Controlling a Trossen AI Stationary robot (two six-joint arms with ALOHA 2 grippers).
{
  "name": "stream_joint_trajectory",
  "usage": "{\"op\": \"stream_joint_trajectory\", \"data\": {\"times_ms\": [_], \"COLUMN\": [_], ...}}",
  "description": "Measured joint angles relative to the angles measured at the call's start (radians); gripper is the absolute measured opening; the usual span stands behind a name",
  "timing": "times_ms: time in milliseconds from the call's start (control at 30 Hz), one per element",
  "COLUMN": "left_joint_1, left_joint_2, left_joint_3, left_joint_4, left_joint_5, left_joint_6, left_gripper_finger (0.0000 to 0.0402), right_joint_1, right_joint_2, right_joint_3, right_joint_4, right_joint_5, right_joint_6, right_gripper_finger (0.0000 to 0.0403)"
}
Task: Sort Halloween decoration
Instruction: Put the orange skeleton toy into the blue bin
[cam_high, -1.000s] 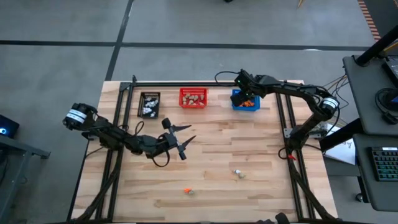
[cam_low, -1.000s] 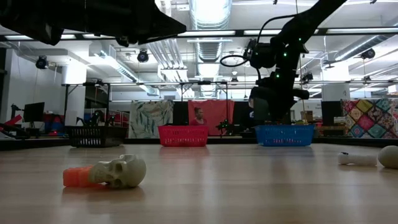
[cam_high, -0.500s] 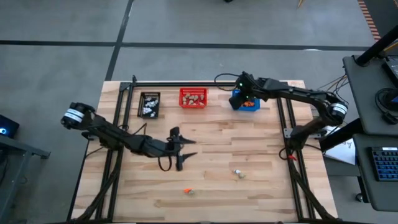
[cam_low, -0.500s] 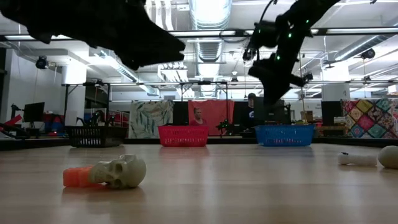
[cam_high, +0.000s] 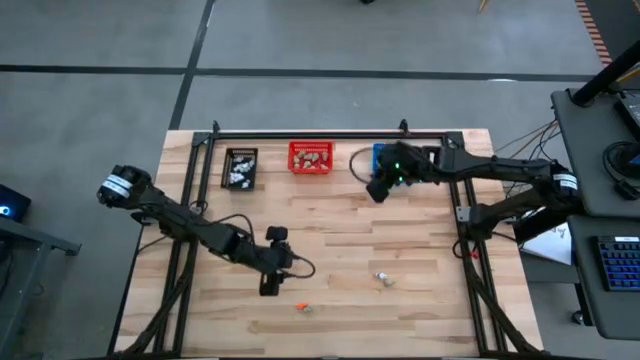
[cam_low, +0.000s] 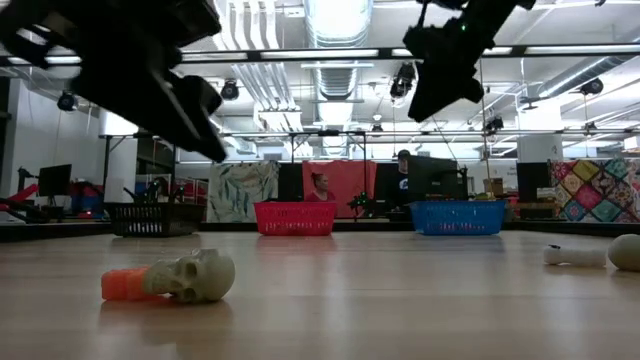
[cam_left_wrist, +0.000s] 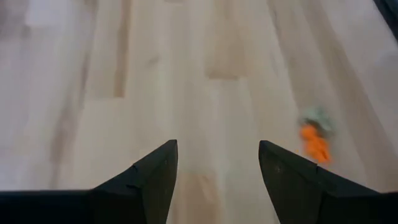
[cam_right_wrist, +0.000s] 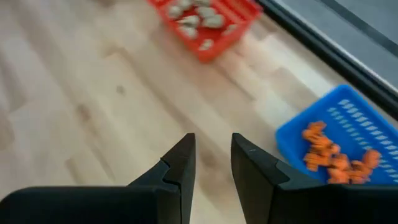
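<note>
**Left arm lining up on the orange trinket**

Ahead of the left gripper (cam_left_wrist: 214, 180), whose jaws are standing wide and empty, the orange trinket (cam_left_wrist: 315, 144) is lying off to one side, apart from the fingers. Seen from above, it (cam_high: 301, 307) is resting near the counter's (cam_high: 340, 240) front edge, with bare wood around it.

Beside the blue basket (cam_right_wrist: 339, 140), the right gripper (cam_right_wrist: 210, 168) is hanging farther off, jaws narrow and empty.

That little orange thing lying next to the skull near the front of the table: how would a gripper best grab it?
Probably from straight above, pinching the orange trinket across its narrow sides. It lies flat on the table with the skull touching one end, so the fingers should close across the free end. The left gripper, open, is closest.
</note>
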Motion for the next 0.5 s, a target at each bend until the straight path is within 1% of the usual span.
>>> {"op": "stream_joint_trajectory", "data": {"times_ms": [200, 367, 500], "left_joint_1": [-0.076, -0.136, -0.182], "left_joint_2": [0.005, 0.005, 0.005], "left_joint_3": [-0.014, -0.033, -0.048], "left_joint_4": [-0.005, -0.004, 0.011], "left_joint_5": [-0.004, -0.081, -0.142], "left_joint_6": [-0.089, -0.153, -0.224], "left_gripper_finger": [0.0207, 0.0207, 0.0207], "right_joint_1": [0.155, 0.257, 0.317], "right_joint_2": [0.015, 0.027, 0.041], "right_joint_3": [0.0, 0.0, 0.0], "right_joint_4": [0.008, 0.024, 0.054], "right_joint_5": [0.022, 0.023, 0.026], "right_joint_6": [0.003, 0.038, 0.063], "right_gripper_finger": [0.0091, 0.0091, 0.0091]}}
